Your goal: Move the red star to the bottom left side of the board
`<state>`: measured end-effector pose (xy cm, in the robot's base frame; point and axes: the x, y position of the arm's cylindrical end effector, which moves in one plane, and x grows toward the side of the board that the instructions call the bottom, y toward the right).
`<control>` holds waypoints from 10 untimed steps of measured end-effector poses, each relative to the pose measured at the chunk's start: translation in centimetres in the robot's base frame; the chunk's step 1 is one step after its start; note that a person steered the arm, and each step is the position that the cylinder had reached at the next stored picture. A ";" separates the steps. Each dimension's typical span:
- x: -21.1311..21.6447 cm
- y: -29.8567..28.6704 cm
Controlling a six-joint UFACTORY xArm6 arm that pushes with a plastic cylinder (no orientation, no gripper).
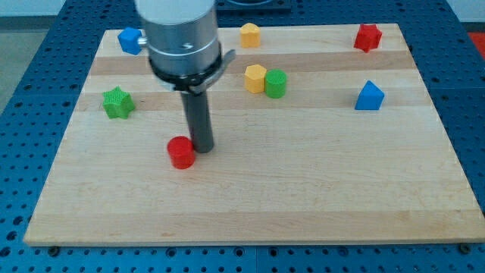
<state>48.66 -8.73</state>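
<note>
The red star point(367, 36) sits at the board's top right corner. My tip point(201, 146) is far from it, left of the board's middle, right beside a round red block point(181, 152), just at that block's upper right edge. The rod point(198, 117) hangs from the grey arm head point(180, 38) at the view's top.
A green star point(117, 102) lies at the left. A blue block point(131, 40) is at the top left. A yellow block point(250, 35) is at the top middle. A yellow block point(255, 78) touches a green cylinder point(276, 83). A blue block point(369, 96) is at the right. The wooden board point(303, 189) is ringed by a blue perforated table.
</note>
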 end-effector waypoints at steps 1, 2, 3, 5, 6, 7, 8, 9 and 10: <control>1.8 -1.2; 3.1 -2.8; 3.3 -5.3; 1.8 -6.3; 1.2 -7.1; 1.5 -7.3; 2.9 -7.5; 3.8 -8.7; 4.1 -9.5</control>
<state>52.72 -18.21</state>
